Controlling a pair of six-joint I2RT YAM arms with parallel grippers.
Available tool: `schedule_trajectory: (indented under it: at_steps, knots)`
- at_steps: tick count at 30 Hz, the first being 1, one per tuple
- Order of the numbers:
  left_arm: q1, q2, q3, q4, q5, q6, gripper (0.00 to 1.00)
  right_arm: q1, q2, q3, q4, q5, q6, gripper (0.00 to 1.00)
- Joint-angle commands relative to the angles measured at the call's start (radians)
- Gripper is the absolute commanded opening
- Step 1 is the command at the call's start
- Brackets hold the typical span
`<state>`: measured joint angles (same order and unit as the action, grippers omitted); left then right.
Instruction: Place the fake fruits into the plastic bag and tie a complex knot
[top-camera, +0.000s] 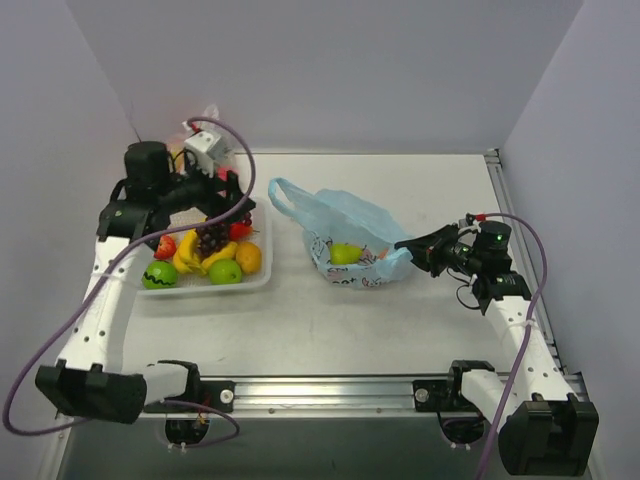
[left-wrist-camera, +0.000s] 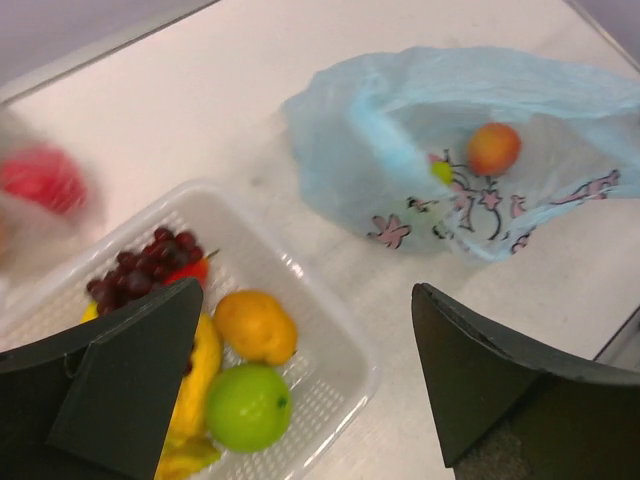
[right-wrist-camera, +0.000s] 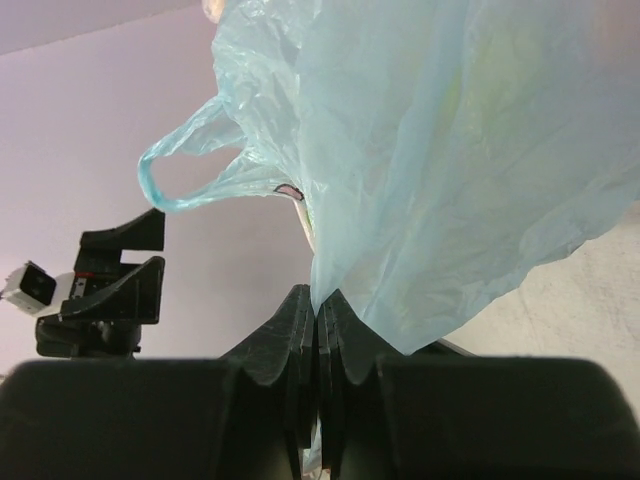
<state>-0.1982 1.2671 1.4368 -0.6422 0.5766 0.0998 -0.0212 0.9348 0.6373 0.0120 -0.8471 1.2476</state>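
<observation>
a: right gripper (right-wrist-camera: 317, 300) clamped flat on a fold of the plastic bag (top-camera: 350, 225), at the bag's right end, mid-table.
b: and the left gripper (left-wrist-camera: 305, 300)?
a: spread wide, holding nothing, above the tray (top-camera: 255, 282) on the table's left side, close to the wall (top-camera: 60, 150).
b: contents?
a: tray: two green apples (top-camera: 160, 274), bananas (top-camera: 190, 250), grapes (top-camera: 212, 238), an orange piece (top-camera: 248, 257), two red pieces (top-camera: 165, 245). bag: one yellow-green fruit (top-camera: 345, 253) and an orange-red fruit (left-wrist-camera: 493, 148).
b: how does the bag lie?
a: long axis runs from the far-left loop handle (top-camera: 283, 192) to the pinched right end. a strip of table (top-camera: 400, 320) separates it from the tray.
</observation>
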Motion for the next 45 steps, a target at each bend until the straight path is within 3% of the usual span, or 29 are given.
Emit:
schedule_trajectory:
  at_steps: [1, 5, 11, 23, 27, 31, 34, 37, 40, 45]
  knots:
    - [0.156, -0.052, -0.068, -0.206, 0.092, 0.075, 0.97, -0.008, -0.014, -0.004, -0.006, 0.003, -0.025, 0.00]
    - [0.313, -0.026, -0.122, -0.350, -0.021, 0.152, 0.98, -0.008, -0.011, 0.002, -0.007, 0.005, -0.040, 0.00]
    - [0.437, -0.003, -0.228, -0.358, -0.119, 0.187, 0.94, -0.008, -0.013, 0.004, -0.047, 0.000, -0.056, 0.00]
    - [0.439, 0.057, -0.340, -0.203, -0.212, 0.123, 0.88, -0.006, -0.005, 0.001, -0.047, -0.004, -0.059, 0.00]
    - [0.427, 0.049, -0.299, -0.211, -0.161, 0.247, 0.85, -0.008, -0.005, 0.004, -0.047, -0.007, -0.066, 0.00]
    - [0.434, 0.075, -0.221, -0.243, -0.211, 0.319, 0.88, -0.006, 0.001, 0.004, -0.050, -0.007, -0.073, 0.00]
    - [0.436, 0.120, -0.159, -0.273, -0.111, 0.353, 0.88, -0.005, 0.013, 0.004, -0.052, -0.012, -0.074, 0.00]
    - [0.413, 0.166, -0.121, -0.267, -0.015, 0.362, 0.92, -0.003, 0.025, 0.007, -0.052, -0.013, -0.077, 0.00]
    - [0.364, 0.247, -0.066, -0.243, -0.006, 0.360, 0.97, -0.002, 0.035, 0.015, -0.050, -0.012, -0.079, 0.00]
    - [0.326, 0.374, 0.017, -0.172, -0.035, 0.311, 0.97, 0.000, 0.039, 0.022, -0.046, -0.012, -0.077, 0.00]
